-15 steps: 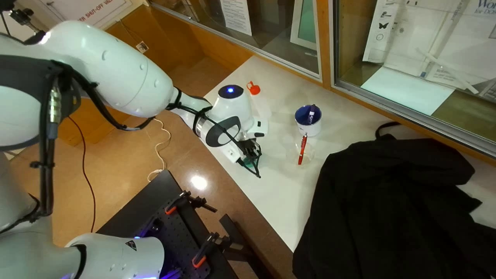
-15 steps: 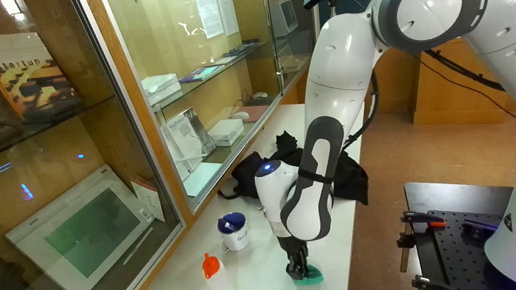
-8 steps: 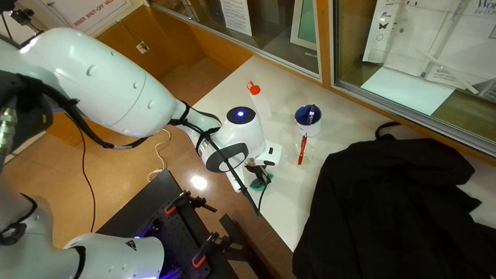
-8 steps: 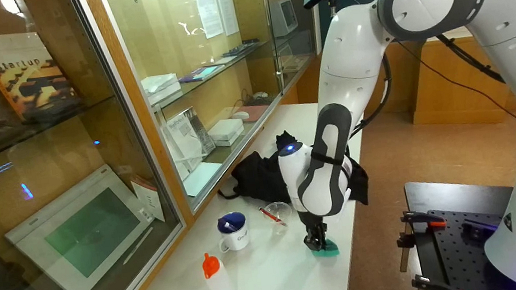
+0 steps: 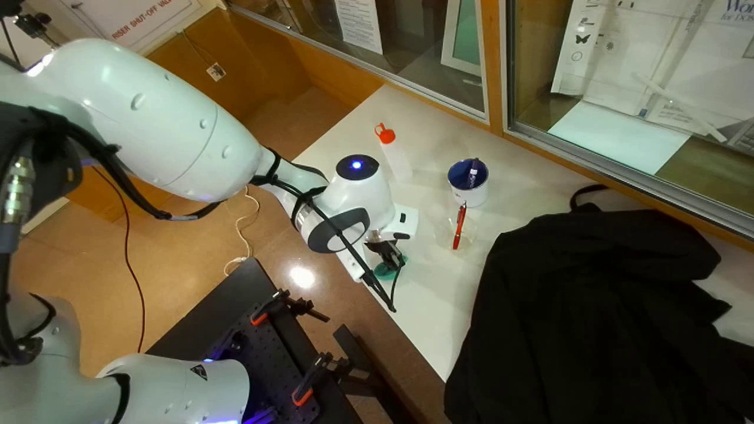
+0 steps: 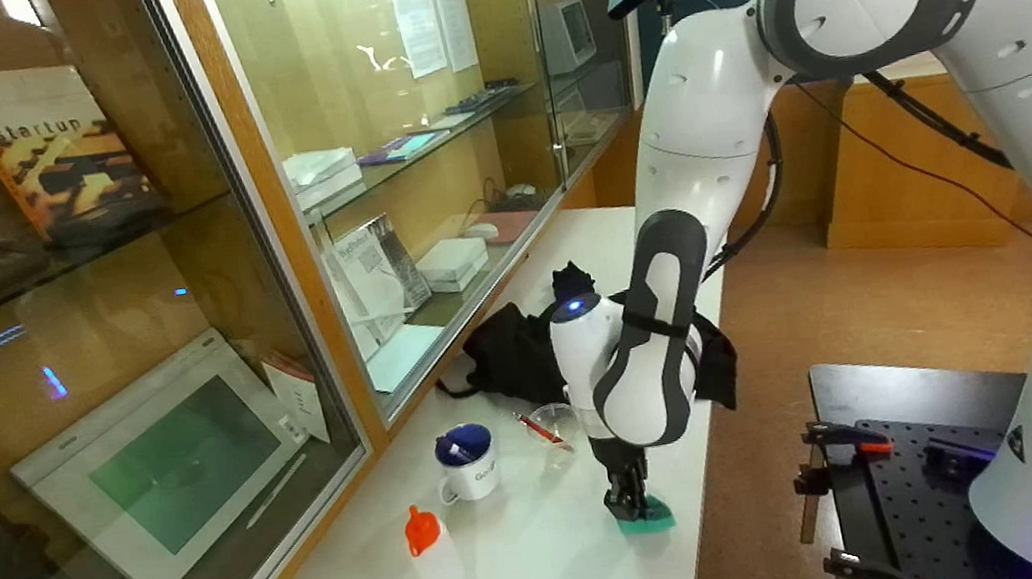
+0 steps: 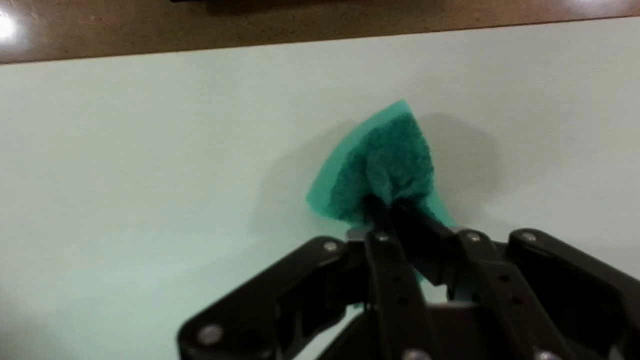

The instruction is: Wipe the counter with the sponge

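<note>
- The cream-white counter (image 6: 524, 561) runs from the frame's bottom edge up past centre in an exterior view, along glass-fronted cabinets (image 6: 260, 159).
- Nearest, lower left of centre, stands a pale bottle (image 6: 442, 577) with an orange cap (image 6: 423, 531).
- Right of it, and centre-right in the wrist view, the gripper (image 7: 386, 204) has its jaws pinched on the teal sponge (image 7: 390, 155) at the counter's surface (whether all its underside touches, I cannot tell).
- Beyond, near centre, a white mug (image 6: 476, 478) holds a dark marker (image 6: 452, 447).
- Farther, a red pen (image 6: 544, 432) slants in or over a clear cup (image 6: 557, 411).
- Farthest, a black cloth (image 6: 510, 351) lies partly behind the white arm (image 6: 702, 102).
</note>
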`<state>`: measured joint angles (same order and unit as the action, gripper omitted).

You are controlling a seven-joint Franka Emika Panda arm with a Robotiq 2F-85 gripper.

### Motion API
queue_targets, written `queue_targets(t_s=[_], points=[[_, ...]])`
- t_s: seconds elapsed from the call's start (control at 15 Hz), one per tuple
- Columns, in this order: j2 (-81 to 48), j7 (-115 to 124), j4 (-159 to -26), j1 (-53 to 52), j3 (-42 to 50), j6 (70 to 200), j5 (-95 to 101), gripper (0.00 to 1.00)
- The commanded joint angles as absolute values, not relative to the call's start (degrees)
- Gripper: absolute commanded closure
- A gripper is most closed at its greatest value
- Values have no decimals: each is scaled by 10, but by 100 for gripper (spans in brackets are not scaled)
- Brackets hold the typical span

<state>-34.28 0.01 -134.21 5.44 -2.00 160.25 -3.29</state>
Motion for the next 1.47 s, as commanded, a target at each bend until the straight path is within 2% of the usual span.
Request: queue_targets(t_s=[0.0, 0.6, 1.07, 1.4], points=[[-341, -12, -1333, 26, -43, 1592, -27, 98], [-364, 3, -1274, -63, -36, 1580, 13, 98], [-330, 64, -1280, -120, 63, 1635, 69, 98], [-367, 82, -1234, -122, 98, 1697, 73, 98]])
